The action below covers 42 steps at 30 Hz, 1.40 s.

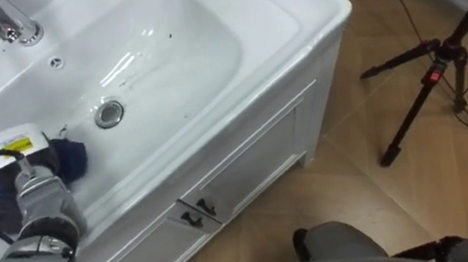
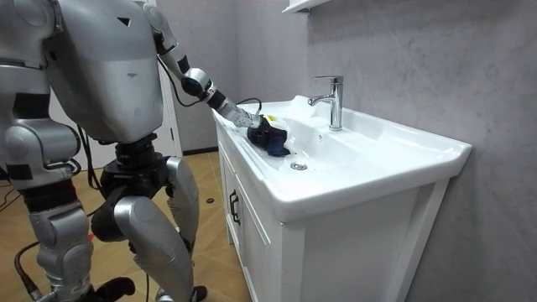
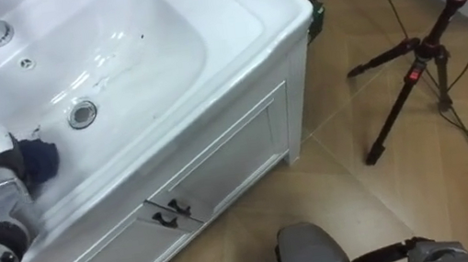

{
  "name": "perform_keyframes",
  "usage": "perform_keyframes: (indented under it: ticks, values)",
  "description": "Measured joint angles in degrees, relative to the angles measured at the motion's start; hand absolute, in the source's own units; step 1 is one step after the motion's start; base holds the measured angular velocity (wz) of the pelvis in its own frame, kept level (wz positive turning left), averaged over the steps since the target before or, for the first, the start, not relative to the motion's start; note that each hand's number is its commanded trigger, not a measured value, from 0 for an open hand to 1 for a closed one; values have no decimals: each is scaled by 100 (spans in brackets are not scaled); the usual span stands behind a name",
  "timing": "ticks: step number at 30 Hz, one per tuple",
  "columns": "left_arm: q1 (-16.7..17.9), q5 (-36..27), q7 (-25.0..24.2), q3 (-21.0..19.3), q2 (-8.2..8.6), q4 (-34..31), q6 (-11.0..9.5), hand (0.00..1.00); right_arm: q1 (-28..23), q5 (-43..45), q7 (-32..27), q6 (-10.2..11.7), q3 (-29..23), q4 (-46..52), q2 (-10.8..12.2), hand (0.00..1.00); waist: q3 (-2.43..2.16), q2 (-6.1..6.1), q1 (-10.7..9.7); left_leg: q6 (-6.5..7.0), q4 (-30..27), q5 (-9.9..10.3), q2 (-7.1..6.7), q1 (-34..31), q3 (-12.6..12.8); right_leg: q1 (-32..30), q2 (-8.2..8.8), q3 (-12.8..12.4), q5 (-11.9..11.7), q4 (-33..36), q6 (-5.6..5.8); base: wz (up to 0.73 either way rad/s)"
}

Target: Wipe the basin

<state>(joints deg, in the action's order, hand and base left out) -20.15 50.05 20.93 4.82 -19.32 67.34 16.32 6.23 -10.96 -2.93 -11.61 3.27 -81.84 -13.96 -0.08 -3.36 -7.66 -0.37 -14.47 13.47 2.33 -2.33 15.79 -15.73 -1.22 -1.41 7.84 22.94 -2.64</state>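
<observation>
The left hand [image 1: 27, 173] rests on a crumpled dark blue cloth [image 1: 73, 161] against the left slope of the glossy white ceramic basin [image 1: 200, 25]; its fingers are buried in the folds, so I cannot tell whether they grip it. A round chrome drain [image 1: 109, 113] sits just beside the cloth, with a chrome faucet [image 1: 8, 21] on the rim behind. Below are white panelled cabinet doors [image 1: 248, 161] with small dark handles [image 1: 198, 213], and a black tripod [image 1: 435, 73] stands on the wood floor [image 1: 363, 186].
</observation>
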Motion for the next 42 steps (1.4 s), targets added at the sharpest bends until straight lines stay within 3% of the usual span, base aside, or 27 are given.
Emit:
perform_keyframes:
  ticks: [2,6,8,10,14,17,26,32,42]
  values:
    - [-7,-902,148,-260,-6,-4,-289,100,49,-6,18,94,16,7,14,0,-14,20,55,0,-10,0,0,-7,-40,14,5,32,14,3,-12,8]
    - [-65,-1812,140,-584,49,-36,-729,100,67,-10,69,306,126,29,23,0,-23,63,161,-1,-78,0,4,-79,-96,3,71,112,34,16,-21,13]
    - [-72,-2329,132,-591,88,-90,-1044,100,67,-12,133,414,131,32,35,0,-17,132,188,0,-136,0,-2,-144,-188,-3,107,199,62,27,-9,24]
    - [-90,-2737,121,-570,88,-114,-1203,100,66,-70,180,488,196,49,57,0,-29,185,188,0,-196,0,1,-169,-215,0,116,233,74,17,5,10]
    - [-107,-3492,79,-431,136,-118,-1560,100,26,-383,198,644,430,150,68,0,1,252,181,2,-226,1,1,-210,-269,10,134,284,55,-5,-8,6]
    - [-185,-3709,-51,-443,137,-136,-1762,100,8,-459,298,752,455,154,77,0,17,291,188,2,-225,1,1,-232,-315,12,137,322,56,-25,-7,7]
    - [-235,-4150,-229,-448,136,-87,-2168,100,3,-474,502,987,732,187,106,0,48,339,189,3,-230,0,-2,-254,-342,19,151,333,58,-57,-8,1]
    - [-307,-4150,-287,-453,137,-43,-2268,100,-10,-479,520,1034,814,188,184,0,66,365,195,3,-272,0,3,-308,-348,-8,152,337,72,-68,18,0]
    - [-543,-4156,-254,-461,81,-39,-2271,100,-10,-516,551,1034,956,281,220,0,109,455,196,11,-424,5,12,-521,-349,-185,114,320,57,-16,50,0]
